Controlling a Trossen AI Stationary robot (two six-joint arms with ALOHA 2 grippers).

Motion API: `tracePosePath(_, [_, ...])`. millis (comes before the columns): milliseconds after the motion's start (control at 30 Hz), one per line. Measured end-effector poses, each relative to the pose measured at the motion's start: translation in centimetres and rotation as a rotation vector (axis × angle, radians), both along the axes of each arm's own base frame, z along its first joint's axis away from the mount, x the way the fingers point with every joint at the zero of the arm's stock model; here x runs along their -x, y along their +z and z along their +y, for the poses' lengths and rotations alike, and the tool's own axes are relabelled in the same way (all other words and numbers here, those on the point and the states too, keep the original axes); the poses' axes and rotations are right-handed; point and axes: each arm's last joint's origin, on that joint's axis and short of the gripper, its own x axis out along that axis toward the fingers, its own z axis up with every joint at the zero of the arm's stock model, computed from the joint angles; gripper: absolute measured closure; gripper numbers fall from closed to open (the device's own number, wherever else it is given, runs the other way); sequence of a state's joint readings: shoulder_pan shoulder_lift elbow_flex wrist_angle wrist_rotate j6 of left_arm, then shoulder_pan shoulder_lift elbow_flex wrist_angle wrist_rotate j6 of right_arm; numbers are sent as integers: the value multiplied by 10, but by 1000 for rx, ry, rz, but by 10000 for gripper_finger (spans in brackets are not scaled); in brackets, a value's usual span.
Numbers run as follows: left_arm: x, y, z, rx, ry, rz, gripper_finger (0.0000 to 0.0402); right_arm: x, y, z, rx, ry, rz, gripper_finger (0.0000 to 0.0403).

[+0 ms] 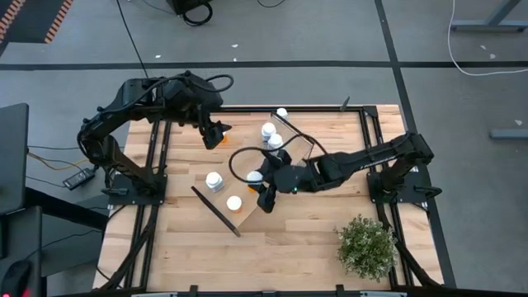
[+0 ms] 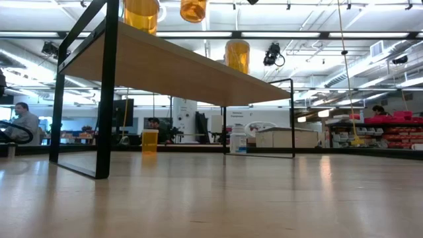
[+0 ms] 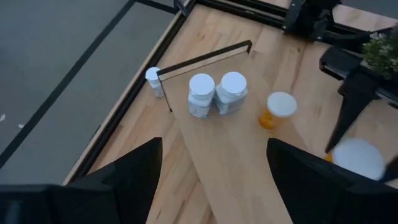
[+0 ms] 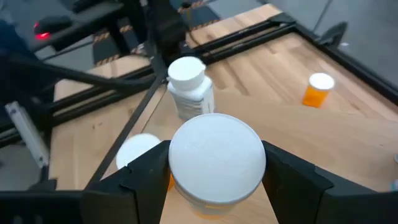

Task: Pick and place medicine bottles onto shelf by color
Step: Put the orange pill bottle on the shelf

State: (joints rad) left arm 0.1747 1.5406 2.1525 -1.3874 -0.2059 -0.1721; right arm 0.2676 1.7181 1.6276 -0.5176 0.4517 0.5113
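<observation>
Three white bottles (image 3: 216, 94) on shelf (image 3: 236, 162)

Slatted light-wood tabletop (image 1: 297, 247) carries a long shelf board (image 1: 247, 177) set diagonally on dark end panels, plus a small potted plant (image 1: 365, 246) near one corner. One white bottle (image 1: 282, 114) stands directly on the tabletop just beyond the shelf's far end.
</observation>
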Motion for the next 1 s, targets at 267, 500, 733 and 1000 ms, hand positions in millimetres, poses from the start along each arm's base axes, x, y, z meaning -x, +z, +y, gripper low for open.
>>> tracePosePath(267, [-2, 0, -10, 0, -41, -1, 109, -8, -22, 12, 43, -46, 59, 164])
tracePosePath(500, [-3, 0, -21, 18, -67, -7, 109, -14, -36, 13, 46, -103, 88, 164])
tracePosePath(733, [-4, 0, -32, 27, -104, -12, 109, -12, -37, 12, 56, -111, 104, 164])
tracePosePath(1000, [-5, 0, -37, 35, -115, -21, 109, -12, -38, 7, 58, -126, 121, 164])
